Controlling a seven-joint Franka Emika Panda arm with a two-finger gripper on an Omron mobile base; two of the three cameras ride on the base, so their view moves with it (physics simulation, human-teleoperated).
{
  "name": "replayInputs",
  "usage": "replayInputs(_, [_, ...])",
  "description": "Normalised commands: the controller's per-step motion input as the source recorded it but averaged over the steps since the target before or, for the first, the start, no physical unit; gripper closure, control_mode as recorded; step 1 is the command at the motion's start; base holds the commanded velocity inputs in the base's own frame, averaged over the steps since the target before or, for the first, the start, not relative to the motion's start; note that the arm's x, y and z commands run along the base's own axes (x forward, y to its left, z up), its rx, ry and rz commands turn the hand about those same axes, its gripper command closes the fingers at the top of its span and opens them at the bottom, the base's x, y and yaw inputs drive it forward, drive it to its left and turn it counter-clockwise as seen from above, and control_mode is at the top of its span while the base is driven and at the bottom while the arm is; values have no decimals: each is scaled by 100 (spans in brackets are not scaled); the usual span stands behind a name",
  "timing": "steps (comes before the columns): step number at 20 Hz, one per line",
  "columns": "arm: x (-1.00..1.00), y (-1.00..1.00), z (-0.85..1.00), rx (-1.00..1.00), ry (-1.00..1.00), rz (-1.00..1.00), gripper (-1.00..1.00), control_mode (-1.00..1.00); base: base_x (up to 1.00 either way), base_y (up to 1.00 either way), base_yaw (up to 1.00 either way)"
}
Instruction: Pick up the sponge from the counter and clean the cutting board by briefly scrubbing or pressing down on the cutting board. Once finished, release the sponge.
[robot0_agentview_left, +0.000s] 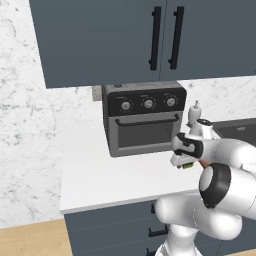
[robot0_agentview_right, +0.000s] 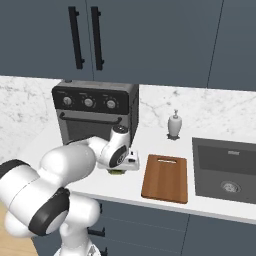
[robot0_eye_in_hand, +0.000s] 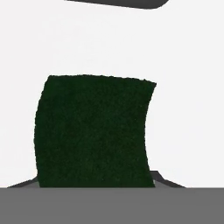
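My gripper (robot0_agentview_right: 119, 169) points down at the white counter (robot0_agentview_right: 127, 189), just in front of the toaster oven, and is shut on the sponge (robot0_agentview_right: 117, 172). A bit of the sponge's yellow-green body shows under the hand (robot0_agentview_left: 187, 166). In the hand view its dark green scouring top (robot0_eye_in_hand: 94, 131) sits between my fingertips (robot0_eye_in_hand: 158, 177). I cannot tell whether the sponge rests on the counter or hangs just above it. The reddish-brown cutting board (robot0_agentview_right: 165, 177) lies flat on the counter to the right of the gripper, a short gap away from it.
A dark toaster oven (robot0_agentview_right: 95, 112) stands right behind the gripper. A white soap dispenser (robot0_agentview_right: 174, 125) stands at the wall behind the board. The sink (robot0_agentview_right: 227, 170) lies right of the board. Dark upper cabinets (robot0_agentview_left: 150, 35) hang above.
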Motion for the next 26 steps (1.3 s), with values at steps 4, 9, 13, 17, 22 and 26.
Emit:
replayInputs(4, [18, 6, -21, 0, 0, 5, 100, -100, 0, 0, 0])
replayInputs(9, [16, 6, -14, 0, 0, 4, -100, -100, 0, 0, 0])
replayInputs(13, [5, 4, 0, 0, 0, 4, -100, -100, 0, 0, 0])
replayInputs(17, [0, 8, 0, 0, -1, 3, -100, -100, 0, 0, 0])
replayInputs(22, [0, 8, 0, 0, -3, 1, -100, -100, 0, 0, 0])
replayInputs(26, [-16, 3, 5, 0, -2, 0, -100, -100, 0, 0, 0])
